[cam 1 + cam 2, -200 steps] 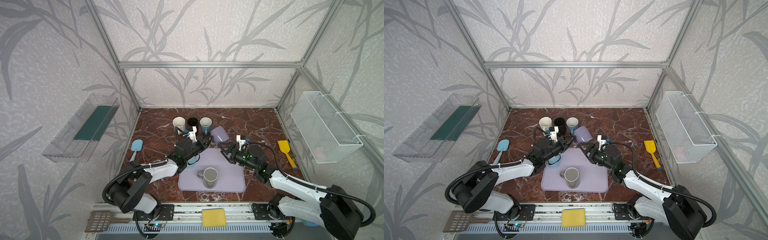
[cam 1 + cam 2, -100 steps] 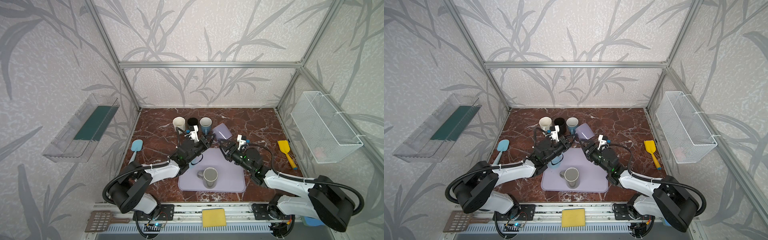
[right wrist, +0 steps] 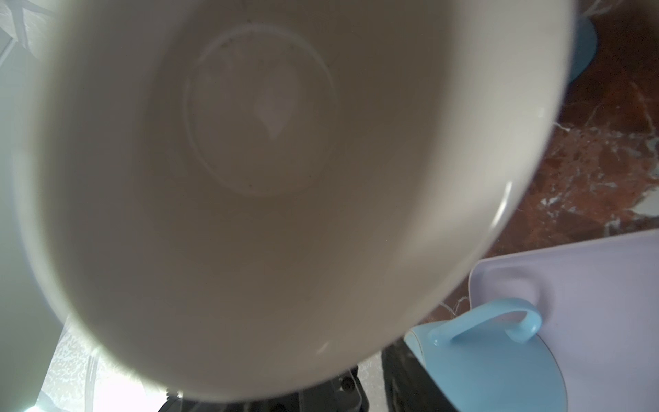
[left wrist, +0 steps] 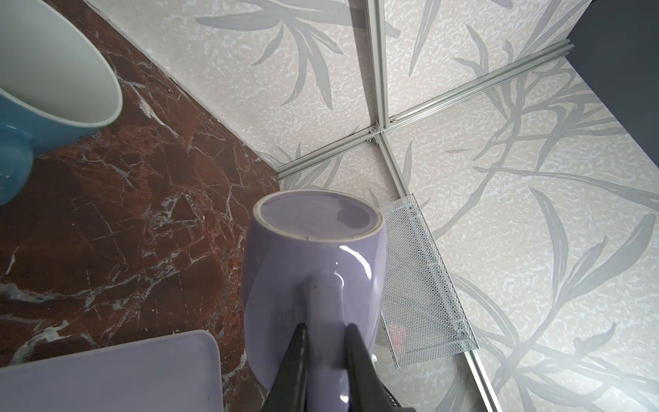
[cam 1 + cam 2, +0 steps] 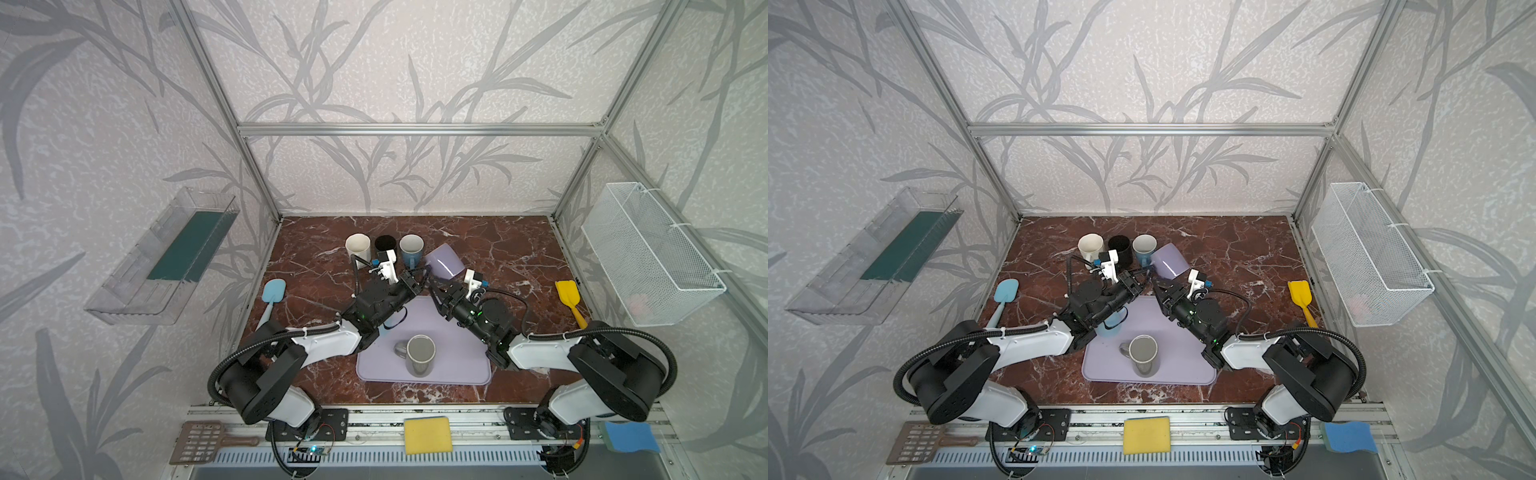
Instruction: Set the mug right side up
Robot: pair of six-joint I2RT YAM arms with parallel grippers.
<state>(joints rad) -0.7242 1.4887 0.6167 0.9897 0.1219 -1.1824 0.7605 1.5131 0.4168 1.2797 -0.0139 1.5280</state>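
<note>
The lilac mug (image 5: pixel 444 262) (image 5: pixel 1169 259) hangs tilted above the table behind the tray, its base pointing up and toward the back right. My left gripper (image 5: pixel 415 276) (image 4: pixel 326 326) is shut on the mug's handle (image 4: pixel 324 303), one black finger on each side. My right gripper (image 5: pixel 434 284) (image 5: pixel 1158 286) is at the mug's mouth. In the right wrist view the mug's pale inside (image 3: pixel 249 142) fills much of the view and hides most of the fingers, so I cannot tell how they stand.
A grey mug (image 5: pixel 420 355) stands upright on the lilac tray (image 5: pixel 457 365). A light blue mug (image 5: pixel 1111 326) (image 3: pixel 499 356) sits at the tray's corner under my left arm. Cream (image 5: pixel 357 246), black (image 5: pixel 385 245) and blue (image 5: pixel 411 247) mugs line the back. Spatulas (image 5: pixel 272 291) (image 5: pixel 569 293) lie at each side.
My right gripper has moved left and back, up to the lilac mug's mouth, and its jaws have narrowed. The left gripper keeps the handle and has hardly moved.
</note>
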